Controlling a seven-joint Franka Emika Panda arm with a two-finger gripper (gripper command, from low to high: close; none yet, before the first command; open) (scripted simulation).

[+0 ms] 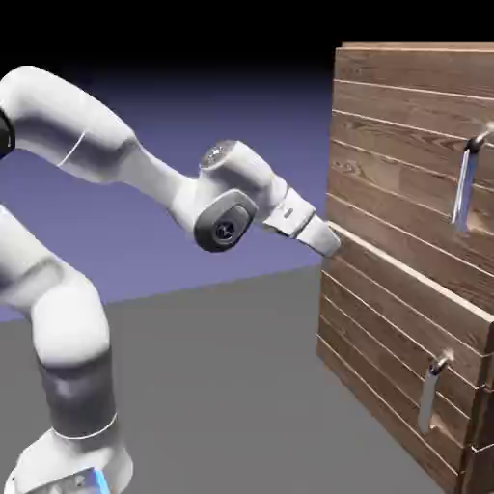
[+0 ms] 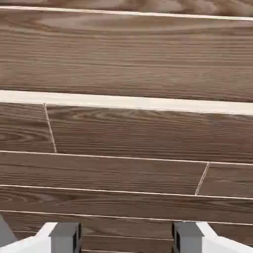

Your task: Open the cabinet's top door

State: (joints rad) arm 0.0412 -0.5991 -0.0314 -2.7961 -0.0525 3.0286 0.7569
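- Two plank panels with silver handles show on the cabinet [image 1: 381, 280], which stands at the exterior view's right, in front of the arm.
- Top door [image 1: 396, 145]: located in the upper part of the cabinet; dark brown horizontal planks, visible wood grain, thin pale seams. Its face appears flush along the seams.
- Top door handle [image 1: 463, 183]: long silver bar, upright with a slight tilt, mounted near the exterior view's right edge. Bright reflections noted.
- Lower panel [image 1: 386, 333]: same plank finish, directly below the top door, with a pale strip [image 1: 410, 269] along its upper edge. Its silver handle [image 1: 432, 394] is shorter.
- Gripper [image 2: 126, 238]: jaws standing wide apart, holding nothing. In the exterior view it points down toward the cabinet, near the end of the pale strip and well apart from the top door handle. Contact with the wood cannot be determined.
- Hand view: plank surface fills the background, crossed by one broad pale band and several thin seams, two short slanted joints among them.
- Obstruction: the gripper covers a small part of the cabinet's edge in the exterior view; both handles are unobscured there.
- Surroundings: white arm [image 1: 72, 121] at the exterior view's left, grey floor [image 1: 222, 386], blue-violet backdrop [image 1: 275, 125] darkening to black above.
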